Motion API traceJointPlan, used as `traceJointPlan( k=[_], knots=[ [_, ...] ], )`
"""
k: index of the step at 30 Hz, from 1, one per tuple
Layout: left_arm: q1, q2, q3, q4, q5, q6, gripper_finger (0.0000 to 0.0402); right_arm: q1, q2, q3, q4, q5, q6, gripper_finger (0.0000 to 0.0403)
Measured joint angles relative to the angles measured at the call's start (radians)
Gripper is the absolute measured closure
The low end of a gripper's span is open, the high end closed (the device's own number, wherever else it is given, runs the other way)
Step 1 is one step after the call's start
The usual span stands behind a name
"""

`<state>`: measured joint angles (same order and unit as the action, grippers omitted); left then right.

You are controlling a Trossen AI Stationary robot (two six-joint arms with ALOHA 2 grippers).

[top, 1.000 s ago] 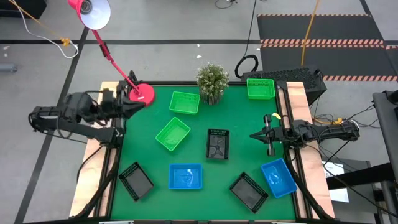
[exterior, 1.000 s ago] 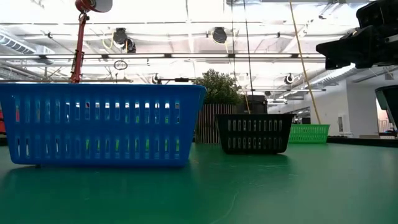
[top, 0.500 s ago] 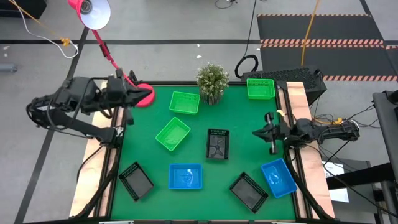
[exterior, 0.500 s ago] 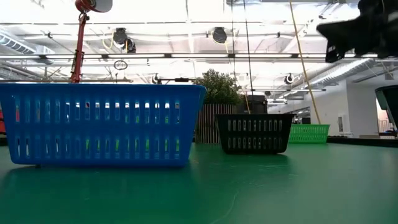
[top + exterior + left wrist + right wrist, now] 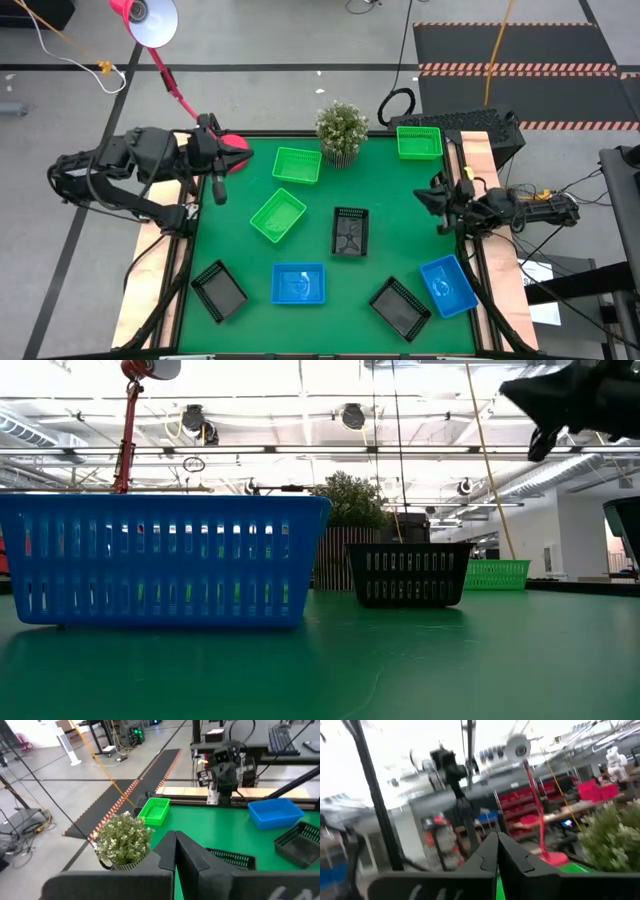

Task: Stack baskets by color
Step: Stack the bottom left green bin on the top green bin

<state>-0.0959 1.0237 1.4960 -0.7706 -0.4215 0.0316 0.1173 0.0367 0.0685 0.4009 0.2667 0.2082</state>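
Note:
Eight baskets stand apart on the green table. Three are green (image 5: 297,165) (image 5: 278,216) (image 5: 419,142), three black (image 5: 350,231) (image 5: 219,290) (image 5: 400,307) and two blue (image 5: 299,284) (image 5: 447,284). My left gripper (image 5: 219,194) is shut with nothing in it, raised over the table's far left corner, left of the green baskets. In its wrist view its fingers (image 5: 175,837) meet. My right gripper (image 5: 428,196) is shut with nothing in it, raised at the right edge and tipped upward (image 5: 496,836). It shows at the low view's top right (image 5: 560,400).
A potted plant (image 5: 341,130) stands at the far edge between two green baskets. A red lamp base (image 5: 232,150) sits at the far left corner, its stem leaning out over the floor. Open green mat lies between the baskets and along the near edge.
My left gripper has risen and swung out over the table's far left corner, its wrist rolling, and stays shut. My right gripper has lifted, tipped its fingers upward and drawn back toward the table's right edge. No basket has moved.

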Motion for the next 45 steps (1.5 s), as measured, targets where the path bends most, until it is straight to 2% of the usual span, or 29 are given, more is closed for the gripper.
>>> traceJointPlan(
  k=[5, 11, 25, 31, 36, 45],
  knots=[
    [0.005, -0.001, 0.000, 0.002, -0.001, -0.034, 0.0396, 0.000, 0.079, 0.160, -0.074, -0.008, -0.037, 0.0403],
    [0.005, -0.001, 0.000, 0.003, -0.001, -0.040, 0.0396, 0.000, 0.219, 0.414, -0.307, -0.015, -0.044, 0.0403],
    [0.005, -0.001, 0.000, 0.004, -0.001, -0.041, 0.0396, 0.000, 0.639, 1.024, -0.753, -0.059, -0.071, 0.0403],
    [0.005, -0.001, 0.000, 0.004, 0.000, -0.090, 0.0396, 0.000, 0.803, 1.254, -0.923, -0.060, -0.064, 0.0403],
    [0.005, -0.001, 0.000, 0.004, 0.000, -0.105, 0.0396, 0.000, 0.891, 1.353, -0.975, -0.060, -0.063, 0.0403],
    [0.005, 0.002, 0.000, -0.050, 0.000, -0.255, 0.0396, 0.000, 0.942, 1.363, -1.031, -0.059, -0.008, 0.0403]
  ],
)
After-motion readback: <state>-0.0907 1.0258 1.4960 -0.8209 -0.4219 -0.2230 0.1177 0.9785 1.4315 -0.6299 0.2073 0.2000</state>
